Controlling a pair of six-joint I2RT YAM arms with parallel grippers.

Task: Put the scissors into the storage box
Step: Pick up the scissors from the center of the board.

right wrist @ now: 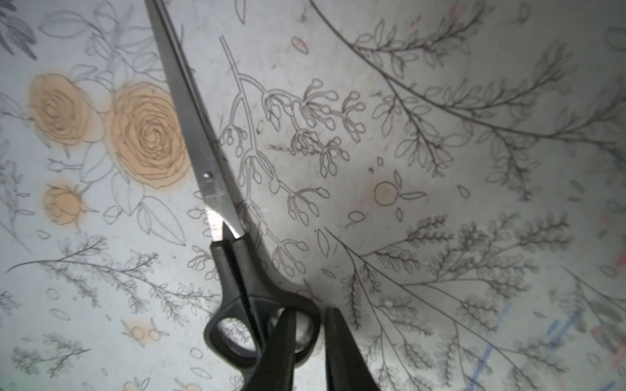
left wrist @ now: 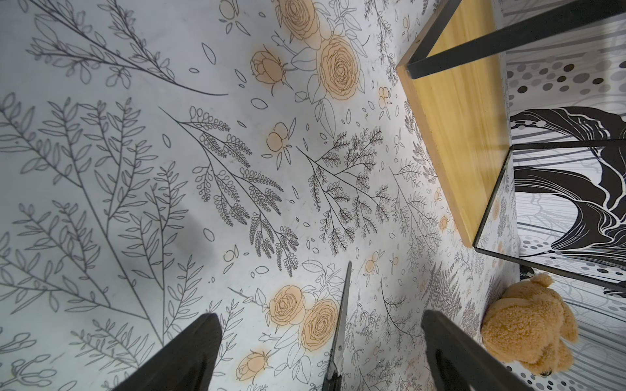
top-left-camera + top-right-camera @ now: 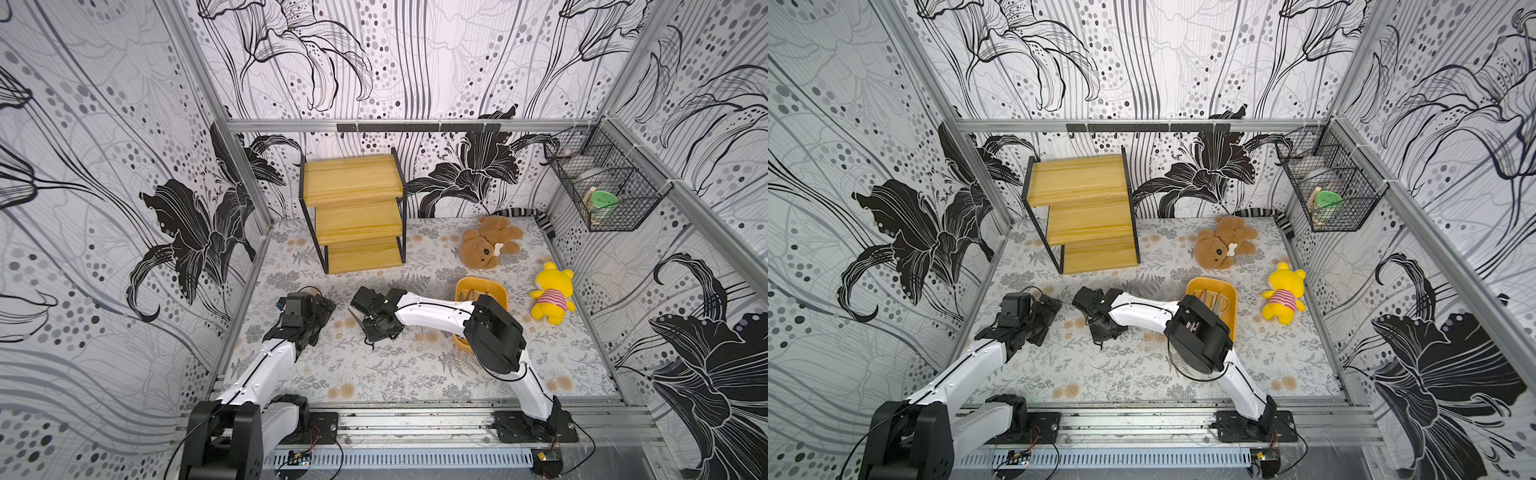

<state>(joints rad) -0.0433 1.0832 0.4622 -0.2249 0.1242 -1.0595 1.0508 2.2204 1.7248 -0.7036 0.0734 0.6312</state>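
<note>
Black-handled steel scissors (image 1: 210,176): blades closed, running from lower centre to upper left of the right wrist view, over the floral tabletop (image 1: 440,203). Right gripper (image 1: 310,309): one finger through a handle loop, the other outside it, closing on that loop's rim. Left gripper (image 2: 320,315): fingers spread wide, the blade tip showing between them. Yellow-orange plastic storage box (image 3: 1210,284): right of centre in both top views, holding other scissors (image 3: 1214,299).

1. A floral-printed table (image 3: 374,374) is recorded as the bearing surface.
2. Found standing or lying on it: tiered wooden shelf (image 3: 353,216), brown teddy bear (image 3: 488,245), yellow plush bear (image 3: 550,295), yellow-orange storage box (image 3: 482,279).
3. Black-handled scissors (image 1: 216,189) are seen mid-table.
</note>
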